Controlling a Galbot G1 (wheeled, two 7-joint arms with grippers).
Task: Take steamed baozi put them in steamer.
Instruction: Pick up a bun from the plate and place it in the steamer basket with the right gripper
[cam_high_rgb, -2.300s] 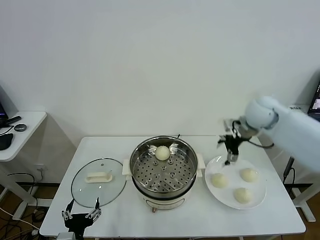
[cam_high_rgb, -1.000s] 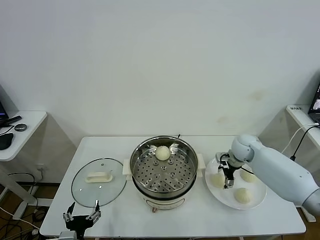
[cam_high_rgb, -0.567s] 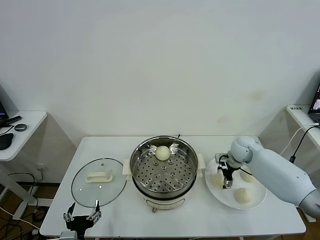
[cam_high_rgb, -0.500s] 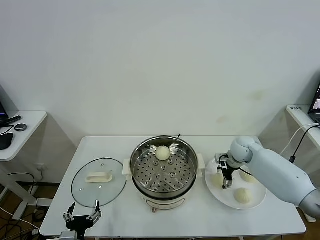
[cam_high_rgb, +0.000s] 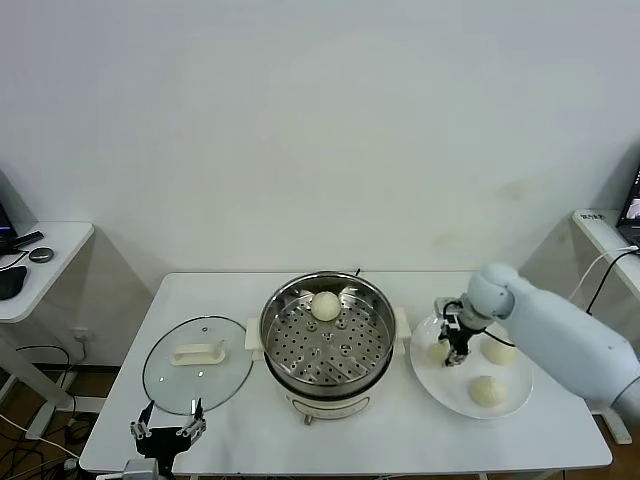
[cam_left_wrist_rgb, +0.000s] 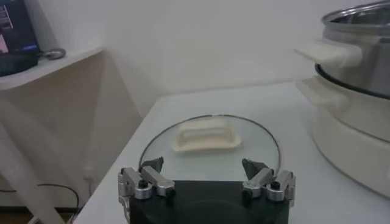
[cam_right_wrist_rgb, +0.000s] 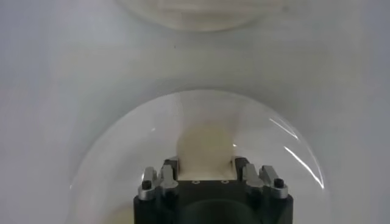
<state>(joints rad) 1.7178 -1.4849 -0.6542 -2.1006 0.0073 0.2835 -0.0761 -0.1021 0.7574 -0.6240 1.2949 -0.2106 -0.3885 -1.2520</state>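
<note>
- No text, label, brand, number or sign can be read on anything in the three views.
- The screen at the far left of the left wrist view is too blurred to read.

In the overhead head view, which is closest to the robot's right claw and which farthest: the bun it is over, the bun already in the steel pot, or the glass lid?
Measured from the right gripper:
1. The bun on the white plate, between its fingers, on the plate's side facing the pot.
2. The bun in the steamer, at the back of the perforated tray, table centre.
3. The glass lid, flat on the table's left side.
</note>
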